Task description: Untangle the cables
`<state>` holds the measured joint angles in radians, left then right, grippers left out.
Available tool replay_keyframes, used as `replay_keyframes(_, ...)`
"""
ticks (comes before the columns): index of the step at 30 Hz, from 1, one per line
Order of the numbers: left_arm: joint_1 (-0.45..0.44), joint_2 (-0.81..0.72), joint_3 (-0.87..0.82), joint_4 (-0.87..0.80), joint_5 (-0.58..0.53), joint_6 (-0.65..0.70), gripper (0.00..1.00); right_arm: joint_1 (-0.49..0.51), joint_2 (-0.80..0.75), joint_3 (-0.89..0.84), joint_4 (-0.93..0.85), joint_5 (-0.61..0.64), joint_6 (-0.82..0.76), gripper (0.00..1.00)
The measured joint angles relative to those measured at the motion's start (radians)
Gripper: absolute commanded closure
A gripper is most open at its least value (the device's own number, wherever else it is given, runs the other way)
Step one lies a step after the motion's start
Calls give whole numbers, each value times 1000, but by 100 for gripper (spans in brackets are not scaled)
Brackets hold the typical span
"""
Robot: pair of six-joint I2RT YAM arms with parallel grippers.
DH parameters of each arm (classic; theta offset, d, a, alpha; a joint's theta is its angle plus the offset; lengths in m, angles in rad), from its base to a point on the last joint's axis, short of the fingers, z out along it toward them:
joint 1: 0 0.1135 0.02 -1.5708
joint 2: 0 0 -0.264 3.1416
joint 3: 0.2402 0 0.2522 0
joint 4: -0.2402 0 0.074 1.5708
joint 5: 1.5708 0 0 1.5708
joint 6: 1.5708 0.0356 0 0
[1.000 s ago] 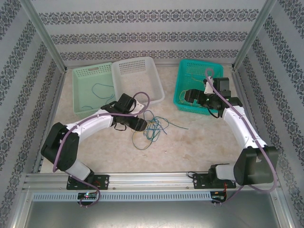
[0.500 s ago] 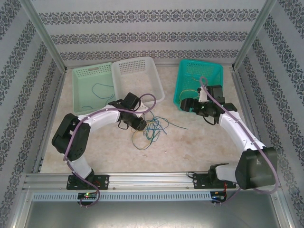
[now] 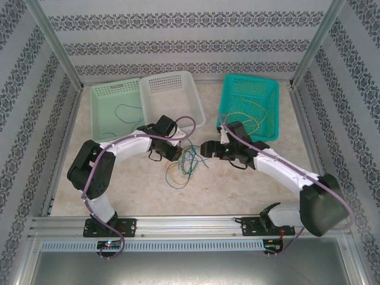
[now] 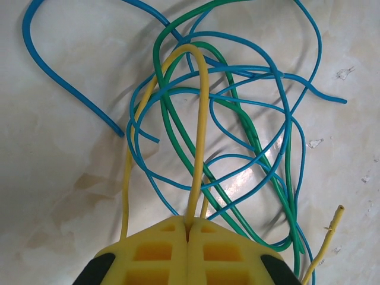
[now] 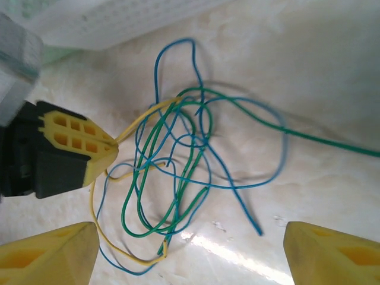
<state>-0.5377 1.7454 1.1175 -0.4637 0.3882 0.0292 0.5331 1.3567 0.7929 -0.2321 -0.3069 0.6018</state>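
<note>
Arching in from the near left corner of the worktop, the left arm bends low with its elbow out towards the left edge. The left gripper is down at the left side of the cables. Its yellow fingers are pressed together, pinching a loop of the yellow cable that rises from between their tips. The right arm stretches from the near right corner towards the middle, and the right gripper hovers just right of the tangle with its fingers spread wide, holding and touching nothing. The blue, green and yellow strands lie knotted in the middle of the worktop, just in front of the near right corner of the white basket. A separate thin strand lies in the teal basket by the far right corner.
</note>
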Motion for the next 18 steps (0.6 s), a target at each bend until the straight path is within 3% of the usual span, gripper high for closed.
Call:
replay_keyframes(5, 0, -42, 0, 0, -5, -8, 100, 100, 190, 93, 37, 19, 52, 23)
replay_keyframes(10, 1, -118, -6, 0, -24, -19, 100, 144, 289, 163, 80, 32, 77, 37)
replay_keyframes(18, 0, -200, -34, 5, -39, -46, 100, 143, 387, 183, 79, 82, 101, 70)
